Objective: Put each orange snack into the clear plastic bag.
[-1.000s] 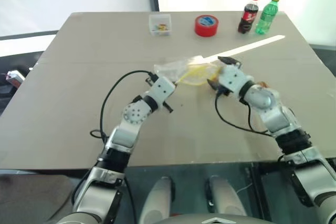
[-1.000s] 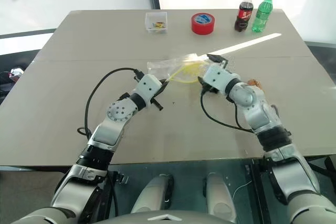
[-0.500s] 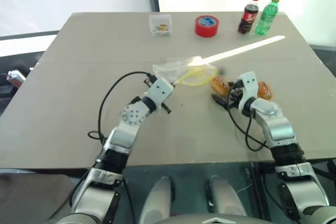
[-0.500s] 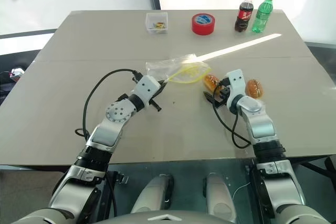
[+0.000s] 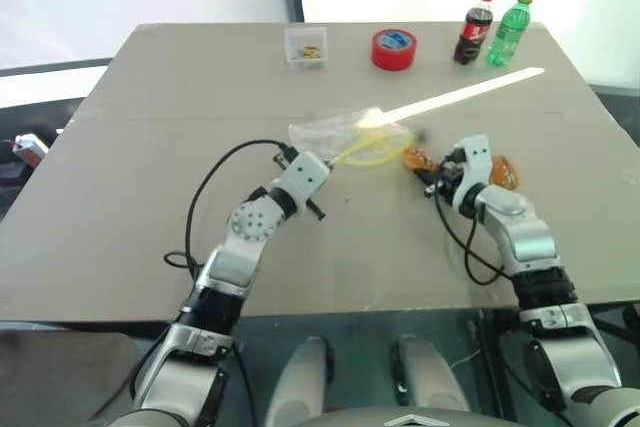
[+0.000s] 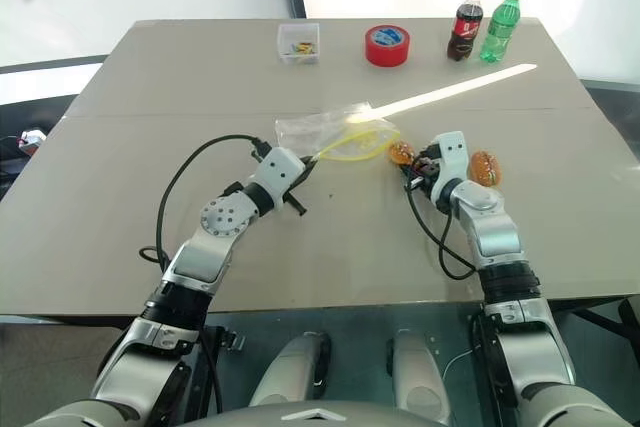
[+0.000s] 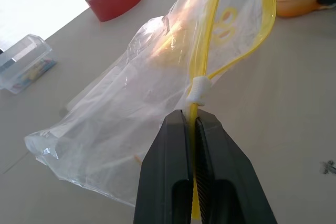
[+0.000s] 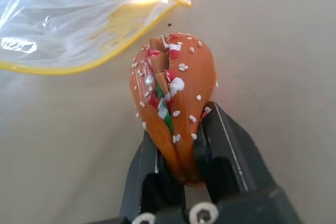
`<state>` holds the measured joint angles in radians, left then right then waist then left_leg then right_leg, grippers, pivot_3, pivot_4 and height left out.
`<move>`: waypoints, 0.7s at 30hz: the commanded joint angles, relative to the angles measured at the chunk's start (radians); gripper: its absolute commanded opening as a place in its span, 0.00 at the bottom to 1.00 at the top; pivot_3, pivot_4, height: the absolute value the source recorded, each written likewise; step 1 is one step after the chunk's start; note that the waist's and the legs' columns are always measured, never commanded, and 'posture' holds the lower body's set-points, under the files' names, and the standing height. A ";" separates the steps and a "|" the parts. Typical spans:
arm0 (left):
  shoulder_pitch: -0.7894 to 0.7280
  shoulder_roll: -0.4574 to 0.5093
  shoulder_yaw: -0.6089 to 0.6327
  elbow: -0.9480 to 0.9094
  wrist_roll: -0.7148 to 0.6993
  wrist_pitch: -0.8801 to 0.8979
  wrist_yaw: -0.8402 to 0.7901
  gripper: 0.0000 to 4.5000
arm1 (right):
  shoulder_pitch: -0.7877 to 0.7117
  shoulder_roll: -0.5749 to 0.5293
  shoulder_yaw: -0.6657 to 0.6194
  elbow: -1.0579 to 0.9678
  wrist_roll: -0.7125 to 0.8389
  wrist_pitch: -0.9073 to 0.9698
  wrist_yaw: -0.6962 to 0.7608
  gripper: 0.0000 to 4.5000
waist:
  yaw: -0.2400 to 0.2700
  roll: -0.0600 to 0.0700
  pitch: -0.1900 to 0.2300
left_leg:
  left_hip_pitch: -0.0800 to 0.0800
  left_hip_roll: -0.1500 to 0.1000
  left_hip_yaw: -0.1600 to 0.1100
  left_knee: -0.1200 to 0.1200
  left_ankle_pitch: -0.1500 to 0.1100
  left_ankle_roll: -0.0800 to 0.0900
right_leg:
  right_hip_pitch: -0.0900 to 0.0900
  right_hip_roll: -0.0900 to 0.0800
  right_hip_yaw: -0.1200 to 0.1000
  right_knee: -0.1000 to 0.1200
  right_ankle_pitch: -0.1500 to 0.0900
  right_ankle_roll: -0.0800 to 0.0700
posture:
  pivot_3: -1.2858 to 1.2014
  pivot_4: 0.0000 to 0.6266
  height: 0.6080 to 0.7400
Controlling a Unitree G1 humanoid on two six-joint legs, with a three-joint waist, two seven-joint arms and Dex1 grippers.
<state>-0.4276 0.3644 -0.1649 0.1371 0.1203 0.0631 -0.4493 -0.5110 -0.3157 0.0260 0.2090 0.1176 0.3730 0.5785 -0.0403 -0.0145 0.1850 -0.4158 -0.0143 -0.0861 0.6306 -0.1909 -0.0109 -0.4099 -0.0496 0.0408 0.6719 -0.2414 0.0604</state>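
The orange snack [image 8: 170, 100], pinched in the right end effector [image 8: 181, 156], should enter the clear plastic bag [image 7: 147, 108] squarely through the mouth that the left end effector [image 7: 191, 124] holds by its yellow strip.

Bare table [image 5: 150, 197] around both arms — red tape roll [image 5: 393, 48], bottles [image 5: 490, 29] stand well back

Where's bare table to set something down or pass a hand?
Free: the table's left half beside the left arm, the near strip below both arms, and the band between bag and tape roll. Crowded: the middle, bag mouth, both snacks, right hand.
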 commanded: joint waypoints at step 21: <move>0.001 -0.037 -0.030 -0.080 0.013 -0.018 -0.015 0.00 | -0.062 -0.061 0.060 -0.127 0.134 0.161 0.153 0.01 | 0.005 0.000 0.000 | -0.001 0.000 0.000 0.001 0.000 0.000 | 0.000 0.000 0.000 -0.001 0.000 0.000 | 0.52 0.24 1.00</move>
<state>-0.4265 0.3294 -0.1972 0.1028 0.1343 0.0581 -0.4657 -0.5523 -0.3672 0.0840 0.0917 0.2585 0.5578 0.7273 -0.0352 -0.0145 0.1850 -0.4167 -0.0144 -0.0861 0.6315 -0.1910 -0.0108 -0.4099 -0.0499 0.0405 0.6710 -0.2415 0.0606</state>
